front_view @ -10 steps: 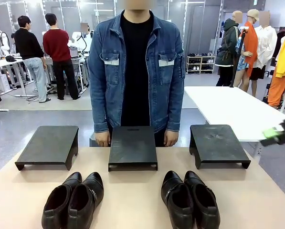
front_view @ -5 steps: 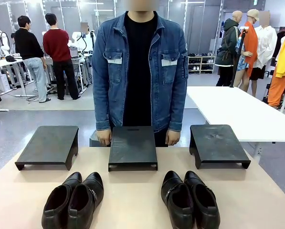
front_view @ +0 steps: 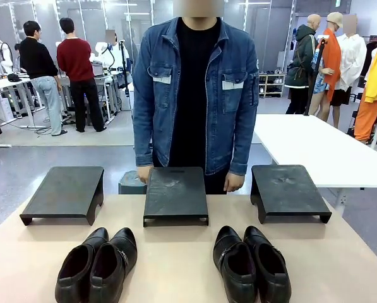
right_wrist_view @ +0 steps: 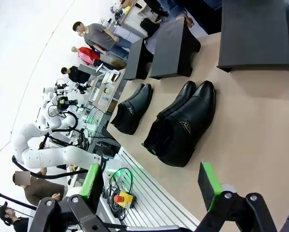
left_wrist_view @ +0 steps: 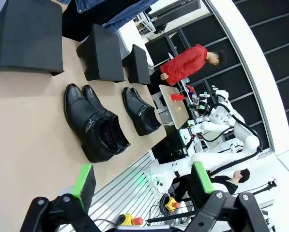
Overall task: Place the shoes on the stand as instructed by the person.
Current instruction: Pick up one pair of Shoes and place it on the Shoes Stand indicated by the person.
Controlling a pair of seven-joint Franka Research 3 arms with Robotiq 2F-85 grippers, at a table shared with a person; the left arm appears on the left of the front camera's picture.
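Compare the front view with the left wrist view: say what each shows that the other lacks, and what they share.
Front view: the person's hands by the middle stand's far corners. Left wrist view: the left tool, open, green pads apart. Shared: three black stands and both shoe pairs, left and right, on the table, no shoe on a stand.
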